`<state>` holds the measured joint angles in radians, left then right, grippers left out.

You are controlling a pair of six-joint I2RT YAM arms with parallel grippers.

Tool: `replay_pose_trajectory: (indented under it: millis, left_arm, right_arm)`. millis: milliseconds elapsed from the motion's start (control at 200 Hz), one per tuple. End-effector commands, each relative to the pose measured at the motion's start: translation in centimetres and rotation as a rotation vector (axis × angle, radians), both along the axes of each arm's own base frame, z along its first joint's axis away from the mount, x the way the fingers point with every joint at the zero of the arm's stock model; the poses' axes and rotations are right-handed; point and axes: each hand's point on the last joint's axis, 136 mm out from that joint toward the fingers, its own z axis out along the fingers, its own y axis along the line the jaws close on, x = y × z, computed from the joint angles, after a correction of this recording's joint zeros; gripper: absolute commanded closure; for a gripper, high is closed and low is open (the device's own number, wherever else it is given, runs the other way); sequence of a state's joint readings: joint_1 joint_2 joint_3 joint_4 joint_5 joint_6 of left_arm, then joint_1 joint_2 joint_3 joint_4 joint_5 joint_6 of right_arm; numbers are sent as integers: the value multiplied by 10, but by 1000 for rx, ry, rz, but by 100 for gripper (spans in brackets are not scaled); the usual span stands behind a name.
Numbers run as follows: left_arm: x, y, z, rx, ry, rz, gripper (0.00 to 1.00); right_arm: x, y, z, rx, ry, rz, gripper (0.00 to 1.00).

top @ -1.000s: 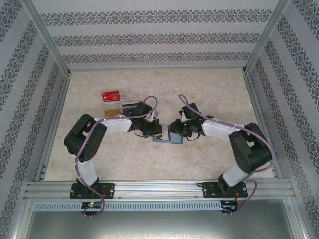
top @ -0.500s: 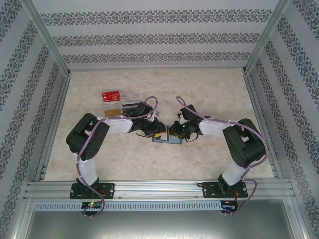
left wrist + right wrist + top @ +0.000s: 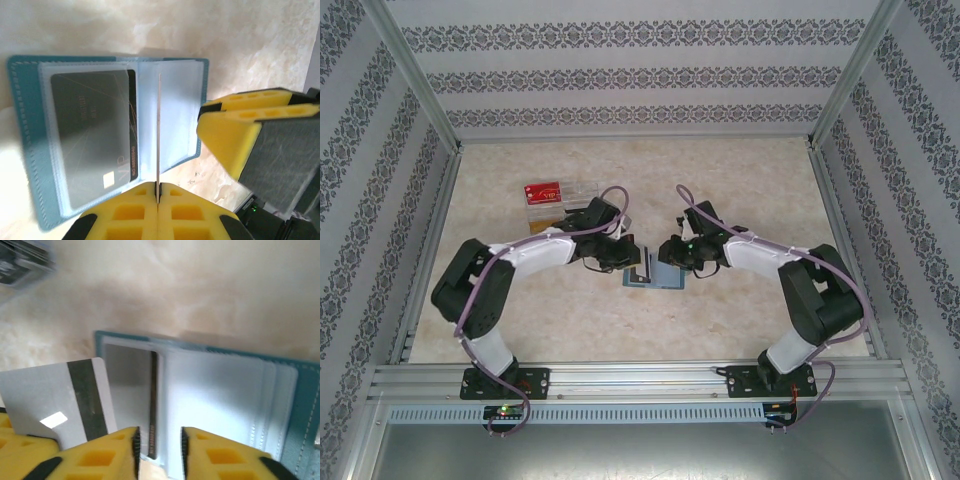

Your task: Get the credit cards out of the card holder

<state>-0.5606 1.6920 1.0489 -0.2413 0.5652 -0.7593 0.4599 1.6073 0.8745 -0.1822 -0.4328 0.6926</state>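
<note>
Left fingers (image 3: pixel 125 215) on edge-on card (image 3: pixel 159 125); right-wrist view: its stripe (image 3: pixel 89 400)

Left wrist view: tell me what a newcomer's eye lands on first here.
First, the yellow left end effector at the bottom edge, shut on a credit card seen edge-on as a thin line. Behind it the blue-grey card holder lies open on the table, a second card under one clear sleeve; the right end effector hangs at its right edge.

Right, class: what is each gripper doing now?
Left gripper: shut on a credit card.
Right gripper: open, holding nothing, above the card holder.
</note>
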Motion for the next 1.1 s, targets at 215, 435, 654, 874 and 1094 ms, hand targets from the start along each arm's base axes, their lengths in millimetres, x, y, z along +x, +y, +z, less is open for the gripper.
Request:
replay_pose_trajectory:
  millis: [215, 435, 654, 874, 1094]
  left_arm:
    - [43, 87, 79, 365, -345, 85, 100]
    - [73, 124, 124, 514, -581, -12, 100]
    - [92, 160, 129, 674, -579, -165, 100]
    - [106, 167, 113, 760, -589, -386, 100]
    - [112, 153, 106, 767, -736, -624, 100]
  right_arm:
    - [37, -20, 70, -10, -261, -32, 29]
    - [47, -30, 72, -15, -327, -30, 3]
    - [51, -43, 64, 19, -345, -63, 2]
    - [52, -55, 53, 16, -325, -99, 2]
    - [49, -61, 53, 23, -330, -117, 2]
